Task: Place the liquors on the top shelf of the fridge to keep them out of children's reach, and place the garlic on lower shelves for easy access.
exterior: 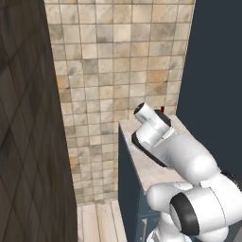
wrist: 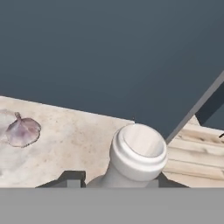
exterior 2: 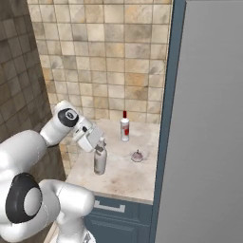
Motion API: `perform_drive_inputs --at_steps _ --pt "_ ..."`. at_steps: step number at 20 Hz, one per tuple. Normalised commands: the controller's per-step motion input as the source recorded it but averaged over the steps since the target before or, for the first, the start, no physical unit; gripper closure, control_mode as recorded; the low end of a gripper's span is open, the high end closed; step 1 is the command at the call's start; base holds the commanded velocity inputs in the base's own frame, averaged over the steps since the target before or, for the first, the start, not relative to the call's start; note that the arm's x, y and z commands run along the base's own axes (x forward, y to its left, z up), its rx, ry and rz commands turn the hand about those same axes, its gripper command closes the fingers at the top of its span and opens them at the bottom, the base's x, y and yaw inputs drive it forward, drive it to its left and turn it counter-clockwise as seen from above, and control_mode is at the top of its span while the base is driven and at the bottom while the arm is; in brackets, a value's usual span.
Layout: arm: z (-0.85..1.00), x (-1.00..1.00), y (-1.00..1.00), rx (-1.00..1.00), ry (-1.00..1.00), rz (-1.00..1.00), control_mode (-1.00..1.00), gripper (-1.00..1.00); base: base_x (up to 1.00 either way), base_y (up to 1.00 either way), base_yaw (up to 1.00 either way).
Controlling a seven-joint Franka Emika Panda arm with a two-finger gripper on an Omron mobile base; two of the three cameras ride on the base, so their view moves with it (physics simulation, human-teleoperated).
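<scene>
The greyish-brown liquor bottle (exterior 2: 99, 164) stands upright on the marble counter (exterior 2: 128, 178). My gripper (exterior 2: 99, 148) is shut on its neck from above. In the hand view its pale round mouth (wrist: 139, 151) rises just in front of my gripper (wrist: 118, 180), with a dark fingertip (wrist: 71, 178) on either side of the neck. The white liquor bottle (exterior 2: 125, 129) with its red cap (exterior: 162, 109) stands farther back on the counter. The garlic (exterior 2: 137, 156) (wrist: 22, 131) lies between the two bottles, towards the fridge. The fridge (exterior 2: 209, 123) is a tall grey slab at the right, door shut, so its shelves are hidden.
The counter tops a dark blue cabinet (exterior 2: 118, 216) with a drawer handle. A tiled wall (exterior 2: 104, 57) rises behind it and a dark tiled wall (exterior: 28, 142) closes the left side. Wooden floor (exterior: 99, 220) shows left of the cabinet.
</scene>
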Motion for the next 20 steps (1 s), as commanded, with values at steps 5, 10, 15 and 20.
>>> perform_drive_inputs --at_steps 5,10,15,20 --pt "0.80 -0.15 0.28 0.00 -0.01 0.38 -1.00 1.00 0.00 0.00 0.00" --pt "0.76 -0.09 0.45 0.06 0.10 0.55 -1.00 1.00 0.00 0.00 0.00" --pt "0.40 -0.25 0.22 0.13 0.01 0.69 -1.00 1.00 0.00 0.00 0.00" --pt "0.40 -0.43 0.23 0.10 0.00 0.70 -1.00 1.00 0.00 0.00 0.00"
